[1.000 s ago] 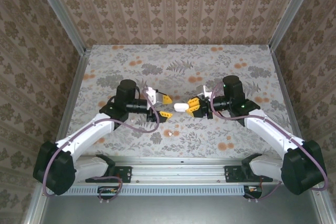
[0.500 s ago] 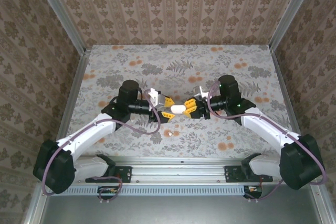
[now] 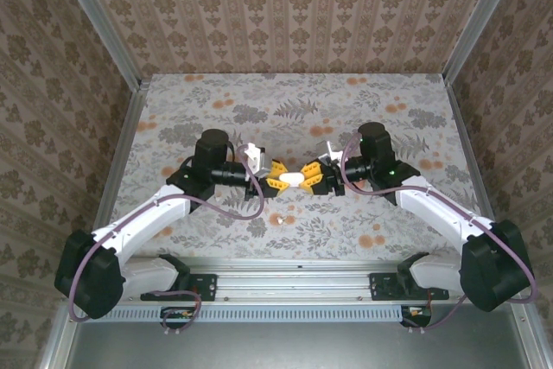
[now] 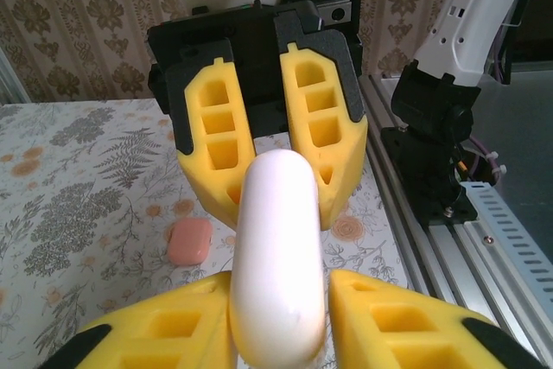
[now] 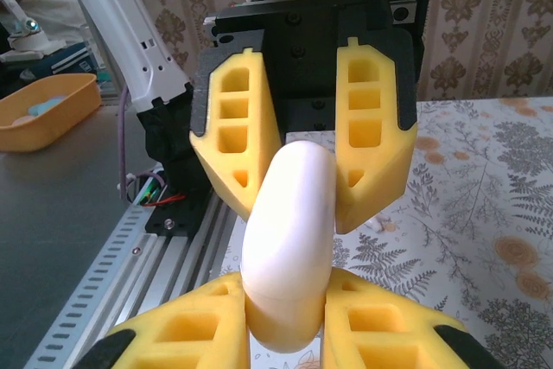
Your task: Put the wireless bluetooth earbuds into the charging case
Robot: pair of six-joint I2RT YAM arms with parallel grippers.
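Where the two arms meet at mid-table in the top view, the left gripper (image 3: 275, 176) and the right gripper (image 3: 313, 176) face each other tip to tip. A white pill-shaped charging case (image 3: 292, 178) is bridged between them, lid shut and lying level above the floral tablecloth (image 3: 216, 110). One small earbud (image 3: 279, 220) lies loose on the cloth just nearer the base rail (image 3: 294, 270), apart from both grippers. In the left wrist view, that arm's yellow fingers (image 4: 164, 334) are drawn in against both sides of the near end of the case (image 4: 276, 257), with no gap visible on either side. The opposing fingers (image 4: 212, 136) are clamped on the far end. A coral-pink rounded block rests on the cloth below and to the left, touching nothing. In the right wrist view, that arm's own fingers (image 5: 190, 330) are nearly closed and pinch the near end of the case (image 5: 289, 248). The left arm's fingers (image 5: 233, 127) bear on the far end from either side. An orange tray (image 5: 43, 110) sits off the table at the left edge of this view.
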